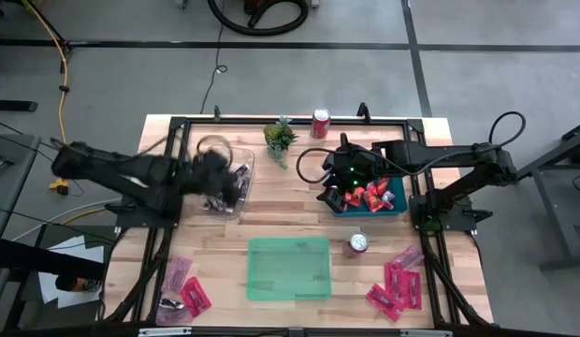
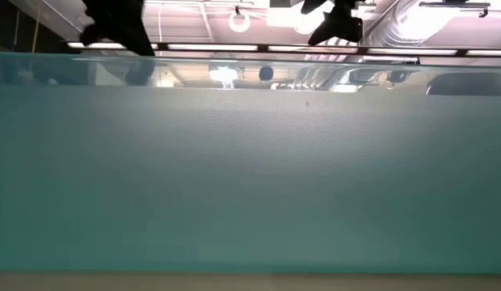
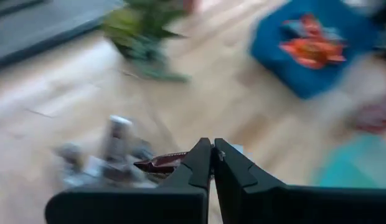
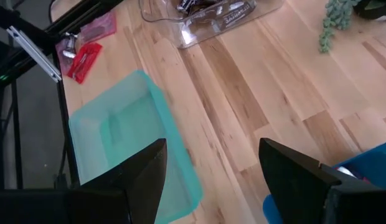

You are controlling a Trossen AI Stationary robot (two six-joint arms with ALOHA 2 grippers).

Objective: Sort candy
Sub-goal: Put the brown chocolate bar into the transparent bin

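One dark bar (image 3: 162, 163) lying just beyond the closed fingertips of left gripper (image 3: 212, 149), over clear tray (image 1: 232, 187), long axis crosswise; grasp not confirmable. Right gripper (image 4: 211, 158) hovering part open, empty, beside blue tray (image 1: 395, 201).

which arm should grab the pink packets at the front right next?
Right, probably. Its hand is open over the blue tray, on the same side as those packets. The left hand is shut over the clear tray, across the table.
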